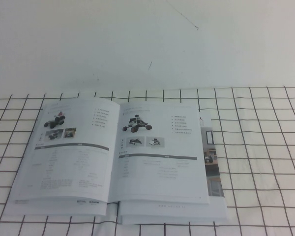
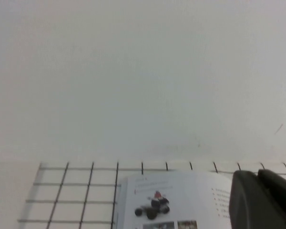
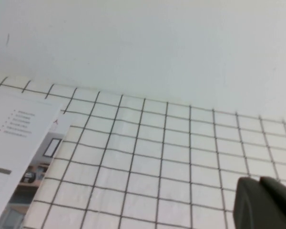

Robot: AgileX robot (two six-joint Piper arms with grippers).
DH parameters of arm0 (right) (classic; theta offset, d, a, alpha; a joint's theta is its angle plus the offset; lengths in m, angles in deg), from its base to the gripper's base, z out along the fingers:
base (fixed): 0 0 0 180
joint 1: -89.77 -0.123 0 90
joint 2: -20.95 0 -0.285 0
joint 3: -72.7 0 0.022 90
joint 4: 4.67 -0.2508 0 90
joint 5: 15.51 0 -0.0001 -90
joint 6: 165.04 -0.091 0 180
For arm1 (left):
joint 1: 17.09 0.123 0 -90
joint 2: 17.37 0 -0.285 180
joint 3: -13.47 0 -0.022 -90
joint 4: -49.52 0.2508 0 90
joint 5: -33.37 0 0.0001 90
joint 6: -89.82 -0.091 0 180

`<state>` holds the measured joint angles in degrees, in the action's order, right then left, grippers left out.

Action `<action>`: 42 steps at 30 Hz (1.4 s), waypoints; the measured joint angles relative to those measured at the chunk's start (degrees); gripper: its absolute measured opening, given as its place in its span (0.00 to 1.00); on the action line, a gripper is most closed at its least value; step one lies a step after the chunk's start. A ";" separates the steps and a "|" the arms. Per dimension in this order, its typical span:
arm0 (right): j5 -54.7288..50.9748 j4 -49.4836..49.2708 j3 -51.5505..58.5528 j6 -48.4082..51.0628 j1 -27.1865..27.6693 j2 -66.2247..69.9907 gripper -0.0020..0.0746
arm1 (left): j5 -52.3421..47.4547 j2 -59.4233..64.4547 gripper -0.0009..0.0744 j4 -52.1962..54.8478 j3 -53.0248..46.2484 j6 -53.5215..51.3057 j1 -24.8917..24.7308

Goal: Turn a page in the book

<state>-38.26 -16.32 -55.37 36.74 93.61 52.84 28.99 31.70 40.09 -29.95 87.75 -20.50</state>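
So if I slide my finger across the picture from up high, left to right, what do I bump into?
Gridded cloth → the leaf showing the pink-topped robot → the page with the red-wheeled buggy → the colourful leaf peeking out beneath → gridded cloth again. All the leaves belong to the book. A dark bit of the left gripper shows at the left edge of this view; the right gripper doesn't appear.

High view: looks down from robot's side, whole thin white glossy book (image 1: 118, 157) on white cloth with black grid lines (image 1: 265, 147).
Left wrist view: low, close, faces white wall; black left gripper (image 2: 262, 200) lower right, shares book's left leaf.
Right wrist view: low, black right gripper (image 3: 264, 202) lower right, shares book's right edge.
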 joint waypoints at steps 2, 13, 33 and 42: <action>0.00 -1.77 0.00 -1.19 0.00 2.25 0.03 | -0.40 3.40 0.01 -2.26 0.25 0.83 0.00; -12.82 -17.66 -6.61 18.39 0.00 25.10 0.03 | -17.43 27.76 0.01 -3.93 11.82 -5.97 -9.79; -11.28 -41.81 -31.36 38.79 -21.41 70.96 0.03 | -19.54 59.45 0.01 -4.58 22.85 -2.96 -10.86; -10.62 -32.73 -42.33 29.85 -25.46 79.39 0.20 | -19.62 60.26 0.01 -4.70 22.85 2.76 -10.74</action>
<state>-48.88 -49.05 -97.70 66.59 68.15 132.23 9.37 91.96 35.39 -7.09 90.51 -31.24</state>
